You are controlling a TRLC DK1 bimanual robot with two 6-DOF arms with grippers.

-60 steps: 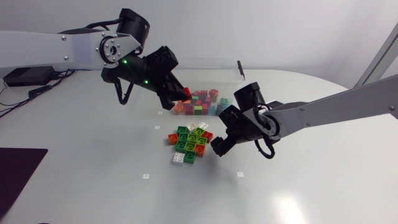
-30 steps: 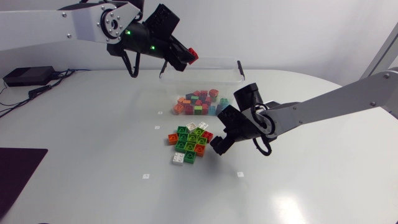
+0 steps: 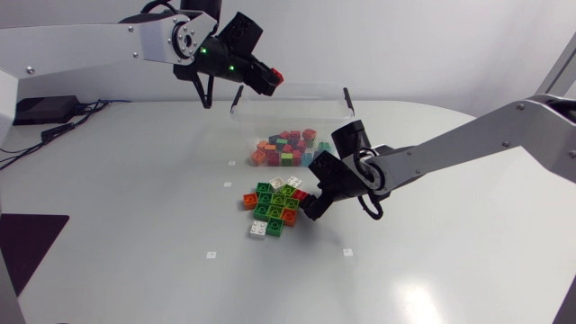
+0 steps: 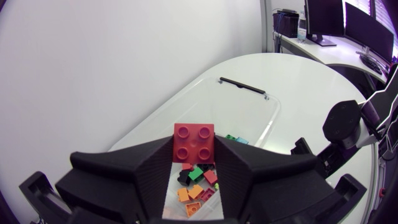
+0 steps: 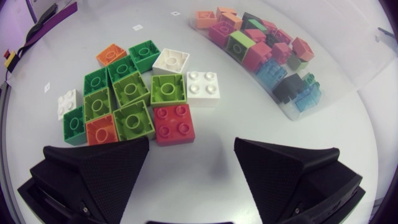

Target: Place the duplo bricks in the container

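- The left gripper (image 3: 266,79) is clenched on a red brick (image 4: 194,143), one finger against each of two opposite sides, studs facing the wrist camera.
- That arm comes in from the left and holds the brick high above the table (image 3: 135,234), over the left end of the container (image 3: 345,106).
- In the left wrist view, the container lies below and ahead of the gripper, a clear tub with a dark handle at its far end.
- A heap of loose bricks (image 3: 288,148) already sits in the container: red, orange, green, pink, blue and black.
- The pile (image 3: 273,205) still on the table lies near the container, on the side towards the camera. It is mostly green, with two orange, some white and one red.
- The right gripper (image 5: 193,155) is released, fingers spread wide, low at the pile's right edge.
- In the right wrist view, the pile's red piece (image 5: 173,123) lies just ahead of the gap between the fingers, untouched.
- Lime and dark green pieces sit beside it, touching one another, and a white piece (image 5: 202,84) lies just beyond.
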